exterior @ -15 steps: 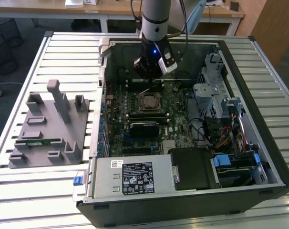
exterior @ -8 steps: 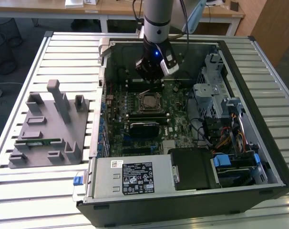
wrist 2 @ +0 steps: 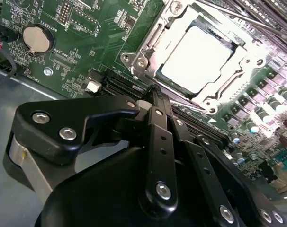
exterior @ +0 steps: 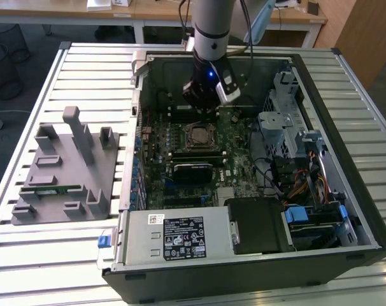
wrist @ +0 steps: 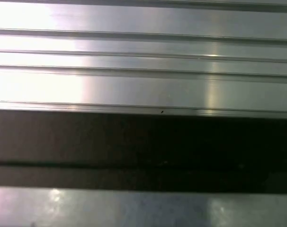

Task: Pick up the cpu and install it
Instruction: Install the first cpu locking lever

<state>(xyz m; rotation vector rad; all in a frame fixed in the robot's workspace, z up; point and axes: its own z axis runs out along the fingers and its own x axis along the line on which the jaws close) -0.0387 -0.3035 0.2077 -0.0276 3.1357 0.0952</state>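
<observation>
With the cpu [wrist 2: 196, 59] seated in the socket [wrist 2: 195, 56], my clenched, empty gripper [wrist 2: 155, 97] hovering near could snag the motherboard [wrist 2: 86, 28].

In the second wrist view the gripper [wrist 2: 154, 94] hid its own fingertips behind its black linkage, and the picture's edge cut off its body. The metal frame around the cpu [wrist 2: 196, 59] covered the chip's rim. In the exterior view the cpu [exterior: 199, 135] was too small to tell from its socket, and the arm [exterior: 212, 25] above it was cut off.
</observation>
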